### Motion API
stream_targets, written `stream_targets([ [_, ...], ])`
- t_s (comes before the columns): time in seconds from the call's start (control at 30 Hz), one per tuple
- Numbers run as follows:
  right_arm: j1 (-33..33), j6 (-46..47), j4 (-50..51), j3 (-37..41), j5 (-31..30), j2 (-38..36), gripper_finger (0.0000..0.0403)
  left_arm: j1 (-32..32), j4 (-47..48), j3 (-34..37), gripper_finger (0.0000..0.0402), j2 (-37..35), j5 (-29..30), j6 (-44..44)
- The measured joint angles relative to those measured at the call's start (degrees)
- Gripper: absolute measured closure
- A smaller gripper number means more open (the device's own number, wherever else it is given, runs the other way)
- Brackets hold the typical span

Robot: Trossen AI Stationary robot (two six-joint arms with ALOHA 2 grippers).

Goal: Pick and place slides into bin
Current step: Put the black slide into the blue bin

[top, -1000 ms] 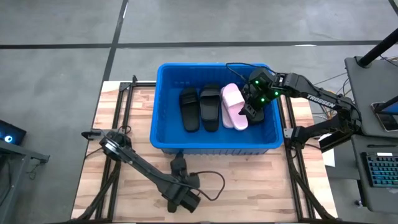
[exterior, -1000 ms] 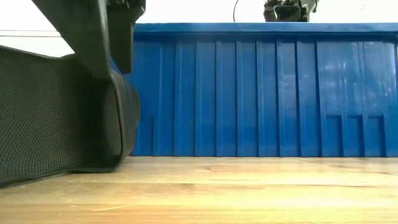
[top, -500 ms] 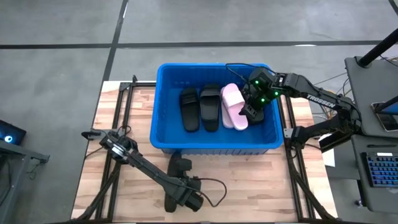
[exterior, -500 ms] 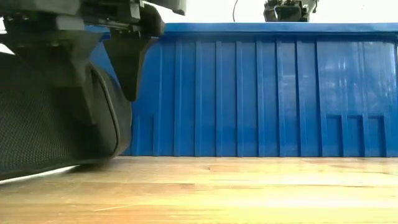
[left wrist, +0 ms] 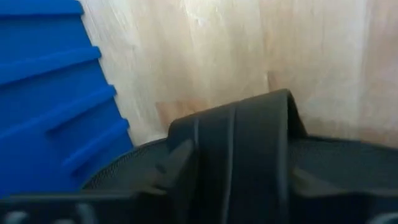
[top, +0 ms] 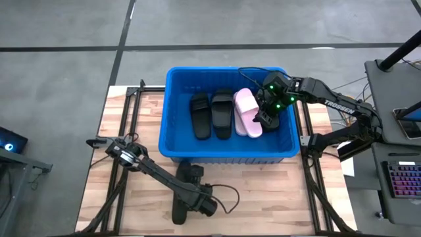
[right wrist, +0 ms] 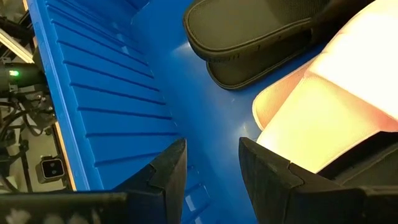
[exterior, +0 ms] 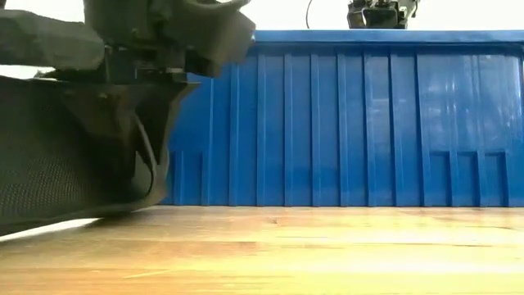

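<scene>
A black slide (top: 189, 174) lies on the wooden table just in front of the blue bin's near wall (exterior: 352, 123). My left gripper (top: 191, 197) is down on it from above, closing on its strap. In the bin (top: 227, 68) two black slides (top: 212, 115) lie side by side on the floor, with a pale pink slide (top: 247, 112) to their right. My right gripper (right wrist: 211, 168) hangs open over the bin's right part, beside the pink slide (right wrist: 323, 106), with only the blue floor between its fingers. My left gripper has the black slide's broad top strap (left wrist: 249, 137) between its two fingers (left wrist: 177, 165), one at each edge of the strap. The fingers come steeply from above. The slide (exterior: 65, 172) lies on its side on the table.
Black frame rails run along both sides of the table (top: 125, 125). A cable (top: 227, 194) loops on the wood beside my left gripper. A desk with a keyboard (top: 401, 181) stands off the table's right edge. Bare wood lies along the table's near right.
My left gripper has sunk onto the black slide, rolled about its own axis, and its fingers have closed in on the strap. The slide has stayed on the table.
</scene>
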State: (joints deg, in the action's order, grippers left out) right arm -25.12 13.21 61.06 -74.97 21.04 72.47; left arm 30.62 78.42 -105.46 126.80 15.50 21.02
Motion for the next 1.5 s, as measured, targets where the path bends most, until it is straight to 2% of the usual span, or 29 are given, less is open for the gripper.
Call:
stream_targets([
  [0.13, 0.00, -0.19, 0.00, 0.01, 0.00, 0.00, 0.0266, -0.27, 0.30, -0.01, 0.0370, 0.00, 0.44, -1.24],
  [0.2, 0.00, -0.27, 0.00, 0.01, 0.00, 0.00, 0.0266, -0.45, 0.71, -0.05, 0.0389, -0.27, 0.50, -0.93],
  [0.5, 0.00, -0.84, 0.00, 0.01, 0.00, 0.00, 0.0266, -0.42, 3.46, -1.23, 0.0399, -5.58, -3.92, -2.06],
  [0.8, 0.00, -1.92, -0.02, 0.01, -0.03, 0.00, 0.0266, -1.70, 0.80, -2.16, 0.0399, -15.19, -3.49, -1.55],
  [0.97, 0.00, -1.92, -0.02, 0.01, -0.04, -0.01, 0.0266, -3.28, -9.39, -2.61, 0.0400, -19.74, -3.41, 2.82],
  [1.23, 0.00, -1.92, 0.00, 0.01, -0.04, -0.02, 0.0266, -5.14, -31.74, -2.61, 0.0400, -26.14, -2.61, 2.16],
  [1.37, 0.00, -1.55, 0.00, 0.01, -0.03, -0.02, 0.0266, -5.87, -36.03, -2.61, 0.0400, -29.14, 1.81, -0.10],
  [1.5, 0.00, -1.46, 0.00, 0.01, -0.03, -0.02, 0.0266, -6.60, -34.38, -2.61, 0.0400, -32.34, 14.13, -7.79],
])
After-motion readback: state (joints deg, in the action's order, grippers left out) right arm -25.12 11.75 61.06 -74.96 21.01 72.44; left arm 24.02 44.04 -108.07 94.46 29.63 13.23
